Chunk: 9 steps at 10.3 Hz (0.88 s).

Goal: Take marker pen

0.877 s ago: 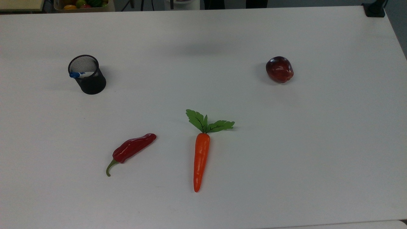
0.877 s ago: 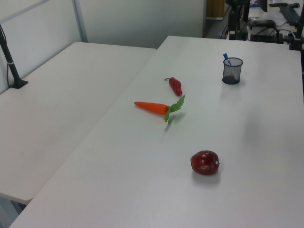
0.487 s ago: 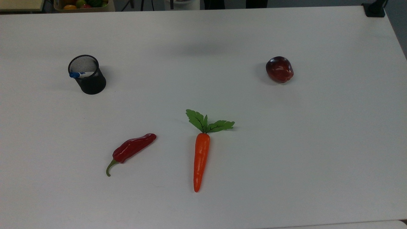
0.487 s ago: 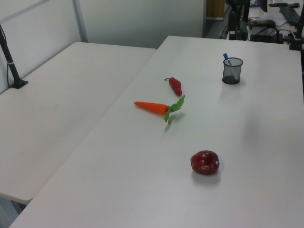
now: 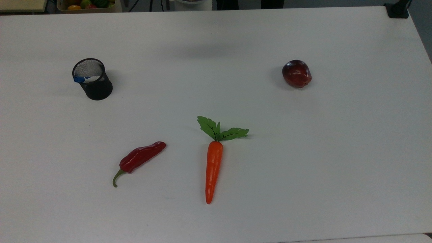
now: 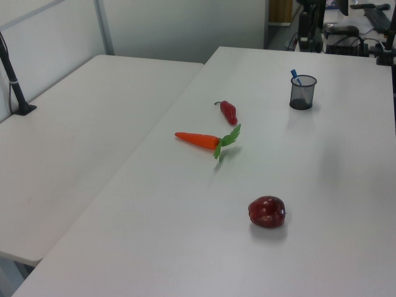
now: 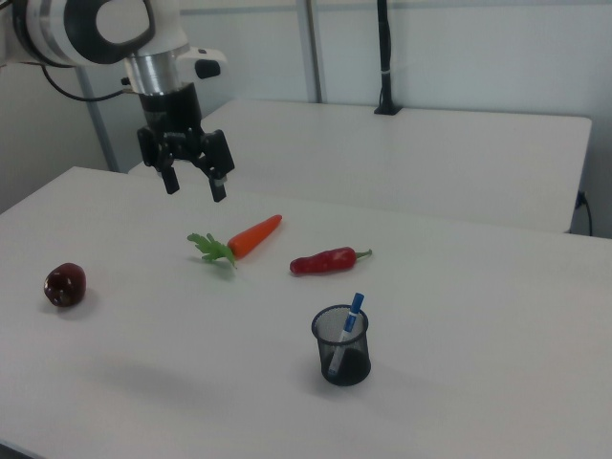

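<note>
Right view: hand (image 7: 195,185) hangs wide open w/ nothing in it, well apart from marker pen (image 7: 346,334) in black cup (image 7: 341,345); next, reach over & grab its blue top.

The white tabletop (image 5: 236,44) carries four items. A black mesh cup (image 5: 93,81) stands near its far-left corner (top view). A red apple (image 5: 296,73) lies toward its right edge. A chili pepper (image 5: 140,159) and a carrot (image 5: 213,168) lie side by side nearer its front edge.
</note>
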Available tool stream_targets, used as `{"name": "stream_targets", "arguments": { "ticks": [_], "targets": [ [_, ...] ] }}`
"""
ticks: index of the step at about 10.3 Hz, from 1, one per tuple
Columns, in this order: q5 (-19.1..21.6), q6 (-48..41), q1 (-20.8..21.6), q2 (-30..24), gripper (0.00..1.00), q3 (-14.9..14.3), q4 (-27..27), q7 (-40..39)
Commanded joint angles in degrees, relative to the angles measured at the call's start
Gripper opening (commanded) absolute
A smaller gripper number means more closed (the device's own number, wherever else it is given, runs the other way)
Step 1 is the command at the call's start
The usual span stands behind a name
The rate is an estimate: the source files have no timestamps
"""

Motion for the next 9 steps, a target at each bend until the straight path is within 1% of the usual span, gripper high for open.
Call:
{"name": "stream_targets", "arguments": {
  "ticks": [1, 3, 5, 9],
  "targets": [
    [0.12, 1.67, -4.63, 0.56, 1.0, -0.32, -1.21, -1.41],
    [0.12, 8.59, -8.15, 1.09, 1.0, -0.4, -4.27, -1.06],
    [0.12, 15.02, -10.44, 2.93, 1.0, -1.72, -6.57, -1.14],
    [-0.05, 23.2, -15.28, 8.55, 1.0, -1.81, -7.45, -1.23]
  ]
}}
